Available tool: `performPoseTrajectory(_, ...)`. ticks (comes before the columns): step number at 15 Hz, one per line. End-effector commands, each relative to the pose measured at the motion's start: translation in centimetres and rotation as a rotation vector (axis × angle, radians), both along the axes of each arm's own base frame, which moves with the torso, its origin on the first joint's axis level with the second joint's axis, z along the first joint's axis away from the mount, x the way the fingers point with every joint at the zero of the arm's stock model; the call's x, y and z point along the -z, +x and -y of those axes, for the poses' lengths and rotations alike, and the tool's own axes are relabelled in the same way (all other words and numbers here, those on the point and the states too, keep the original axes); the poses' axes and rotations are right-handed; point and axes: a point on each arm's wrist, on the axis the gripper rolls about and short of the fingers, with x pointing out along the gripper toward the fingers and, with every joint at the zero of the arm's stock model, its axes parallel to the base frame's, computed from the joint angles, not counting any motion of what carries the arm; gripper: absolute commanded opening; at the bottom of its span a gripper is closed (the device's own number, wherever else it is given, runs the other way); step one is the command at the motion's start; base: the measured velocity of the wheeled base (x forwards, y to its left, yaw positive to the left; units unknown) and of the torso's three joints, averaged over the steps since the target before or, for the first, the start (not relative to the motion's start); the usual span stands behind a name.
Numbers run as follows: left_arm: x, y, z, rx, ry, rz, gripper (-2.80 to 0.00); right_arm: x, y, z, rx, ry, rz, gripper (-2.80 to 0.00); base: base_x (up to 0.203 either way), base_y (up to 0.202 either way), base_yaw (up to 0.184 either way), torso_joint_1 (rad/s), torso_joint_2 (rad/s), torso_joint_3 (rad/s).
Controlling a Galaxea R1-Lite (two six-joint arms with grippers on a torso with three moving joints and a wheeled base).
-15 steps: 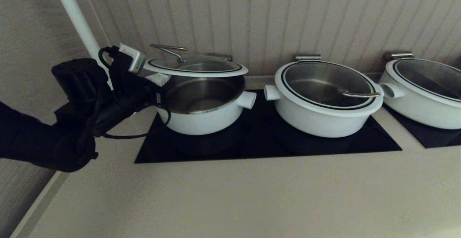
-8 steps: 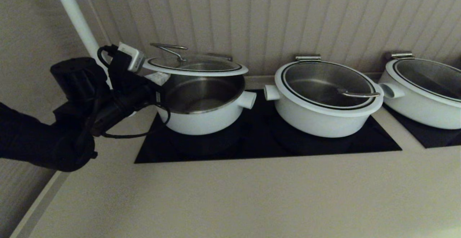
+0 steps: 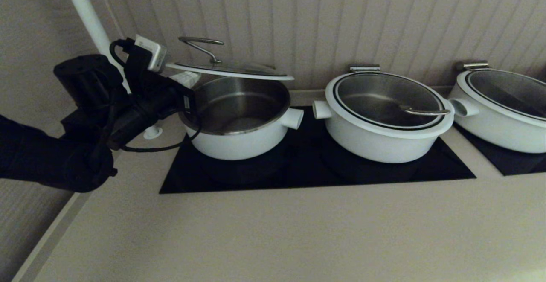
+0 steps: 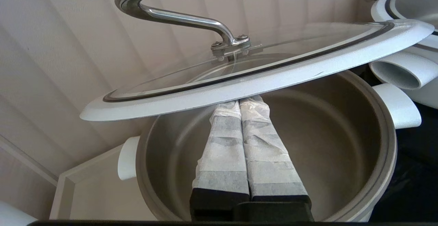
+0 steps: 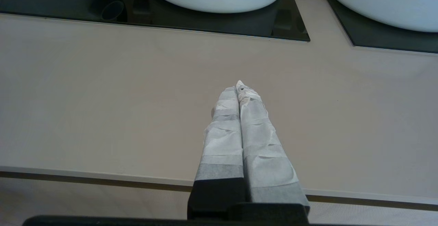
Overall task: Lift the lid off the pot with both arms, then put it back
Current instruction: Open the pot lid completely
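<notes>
- Propping the lid point(image 3: 230, 69) on my left gripper point(image 4: 239, 104), taped fingers pressed together beneath its white rim; it tilts above the pot point(image 3: 239, 120).
- Right gripper point(image 5: 239, 85) pressed together, idle over the counter point(image 5: 102, 99).

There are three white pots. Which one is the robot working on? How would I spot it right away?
Find the black cooktop along the striped wall; two white pots sit on it. The pot is the left one, next to the black arm. It alone is open: its lid is tipped up above it, propped from beneath by the shut left hand, while the neighbours' lids sit flat.
</notes>
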Motion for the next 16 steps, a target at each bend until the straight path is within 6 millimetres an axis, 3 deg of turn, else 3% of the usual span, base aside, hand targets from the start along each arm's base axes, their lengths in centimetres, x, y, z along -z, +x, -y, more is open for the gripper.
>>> performPoseTrajectory(1,-0.1,0.0,0.0,0.001,-0.001,0.008,-2.80,0.0,0.0,0.0,-0.001,-0.001,-0.001,-2.80,0.000,0.000,0.000,0.000,0.00,0.000)
performPoseTrajectory(7,-1.8,0.8,0.2,0.003,-0.014,0.073,-2.80,0.0,0.0,0.0,-0.001,-0.001,-0.001,-2.80,0.000,0.000,0.000,0.000,0.00,0.000)
performPoseTrajectory(16,-2.8,0.9,0.3,0.007,-0.022,0.106,-2.80,0.0,0.0,0.0,-0.001,-0.001,-0.001,-2.80,0.000,0.000,0.000,0.000,0.00,0.000)
